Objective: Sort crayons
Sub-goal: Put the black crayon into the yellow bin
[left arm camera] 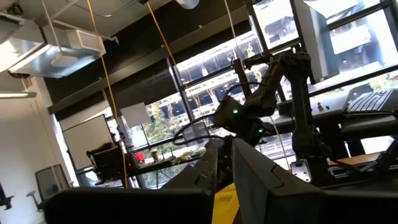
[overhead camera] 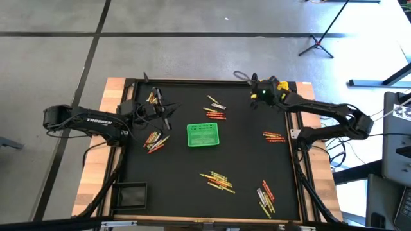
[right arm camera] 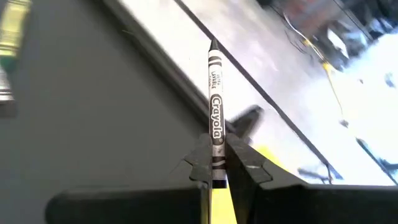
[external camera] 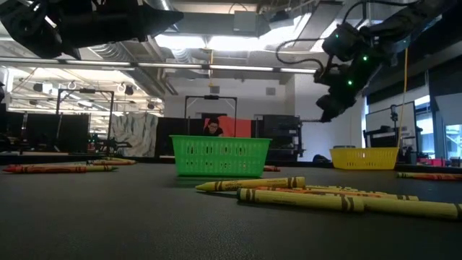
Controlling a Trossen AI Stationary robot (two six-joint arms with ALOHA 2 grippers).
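Grey-wrapped, the crayon [right arm camera: 215, 118] held by the right gripper [right arm camera: 217, 163] stands clamped between its jaws, pointing straight out past them. In the high view this gripper [overhead camera: 262, 94] hangs over the upper right of the mat, near the far rim of the bench [overhead camera: 244, 154]. It is raised well above the mat, which I judge keeps the stick clear of everything while it is carried toward a container.

The other crayons [overhead camera: 218, 180] lie in small heaps across the mat: upper centre, centre right, lower centre, lower right and centre left. A green basket [overhead camera: 203, 135] sits mid-frame. The low view shows a yellow basket [external camera: 364, 157] at the right of that frame, below the raised gripper, a likely home for one colour. A black basket [overhead camera: 132, 194] sits at the lower left of the high view.

The left gripper [overhead camera: 166, 113] waits at centre left, near one heap [overhead camera: 154, 140]; its jaws look nearly together and seem to hold nothing, though I cannot be sure.

The centre-right heap and the upper-centre heap [overhead camera: 215, 110] lie nearest the carrying arm.
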